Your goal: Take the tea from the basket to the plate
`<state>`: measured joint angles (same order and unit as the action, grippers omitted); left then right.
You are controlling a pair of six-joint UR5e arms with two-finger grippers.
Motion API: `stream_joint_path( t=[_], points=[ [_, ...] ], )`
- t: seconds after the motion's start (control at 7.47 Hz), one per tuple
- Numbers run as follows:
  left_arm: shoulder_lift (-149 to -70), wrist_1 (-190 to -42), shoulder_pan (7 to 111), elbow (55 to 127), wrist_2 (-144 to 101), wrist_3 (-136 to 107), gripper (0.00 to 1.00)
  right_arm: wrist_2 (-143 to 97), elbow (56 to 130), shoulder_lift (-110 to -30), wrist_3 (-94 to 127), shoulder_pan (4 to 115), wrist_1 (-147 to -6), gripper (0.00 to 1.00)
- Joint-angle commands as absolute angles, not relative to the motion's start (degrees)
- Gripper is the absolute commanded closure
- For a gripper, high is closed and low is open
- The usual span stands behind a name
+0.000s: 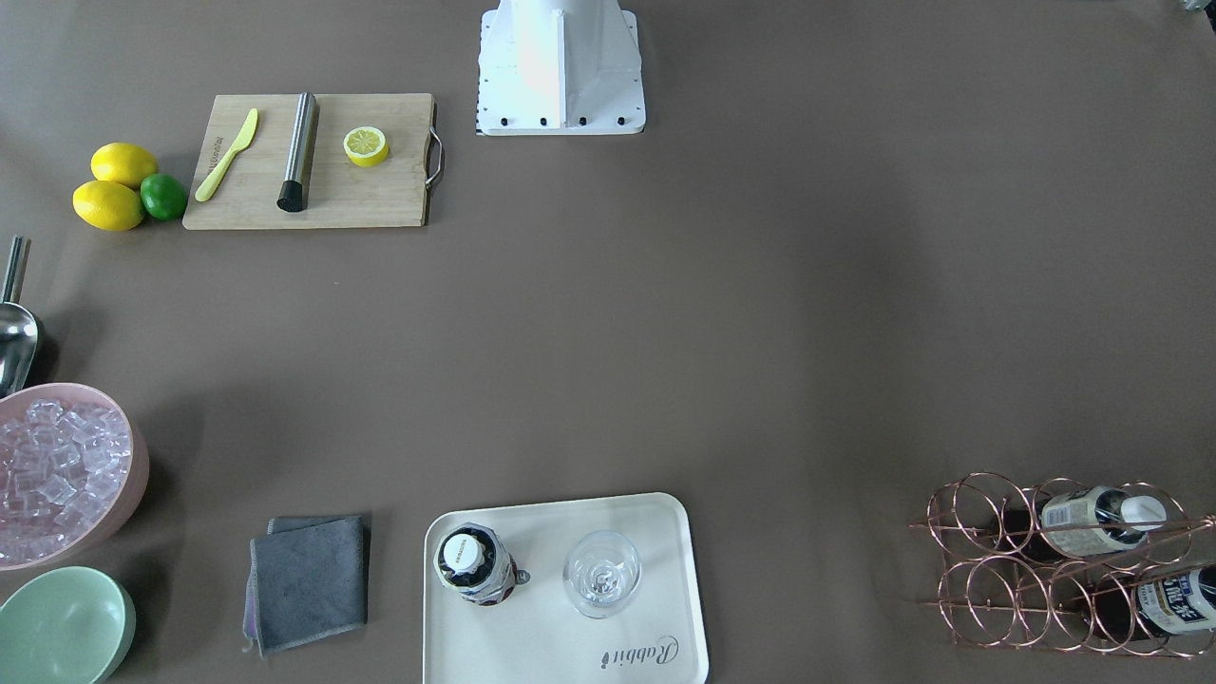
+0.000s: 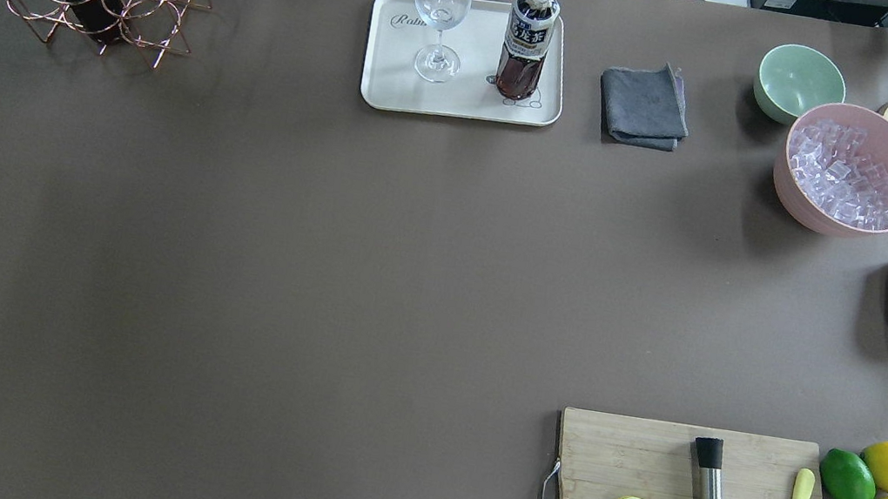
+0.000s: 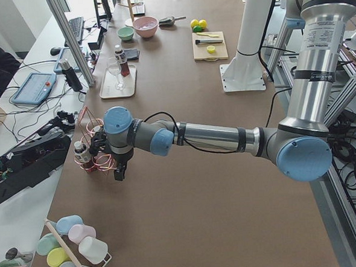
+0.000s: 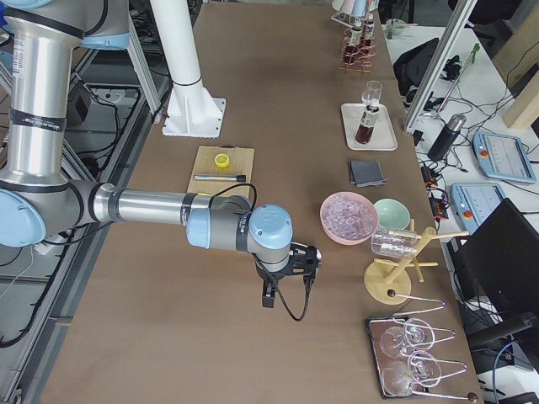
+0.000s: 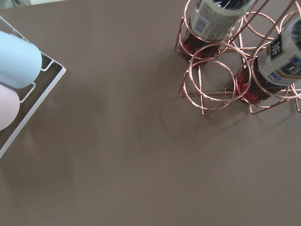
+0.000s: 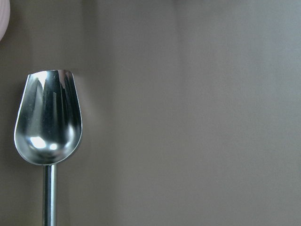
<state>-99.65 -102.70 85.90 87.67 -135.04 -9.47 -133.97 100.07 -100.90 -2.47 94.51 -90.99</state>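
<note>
Matte brown table (image 2: 232,253) (lab desks (image 3: 13,204) alongside); cannot tell either arm's jaws' state.

L arm (image 3: 214,137) stretched out near-level, wrist bent so left gripper (image 3: 119,172) points down. R arm (image 4: 152,206) same pose, right gripper (image 4: 288,288) pointing down. Jaws on both: spread can't be judged from side views.
</note>
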Motion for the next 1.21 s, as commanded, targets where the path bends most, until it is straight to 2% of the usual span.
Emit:
stream_joint_path(
  t=[0.0,0.67,1.07],
  points=[
    [-99.93,-92.25,87.09,90.51,-138.33,-8.45,0.02,-134.03,100.46,-100.90,-3.78,94.48,-90.97,0.00],
    [-91.77,-91.32,94.74,88.95,-133.97,1.32,0.02,-133.68,100.46,-100.81,-7.38,94.48,-90.88,0.00],
    [-92.02,-91.23,94.83,89.47,-133.50,1.23,0.02,-133.51,99.84,-100.81,-6.68,94.48,-90.88,0.00]
  ],
)
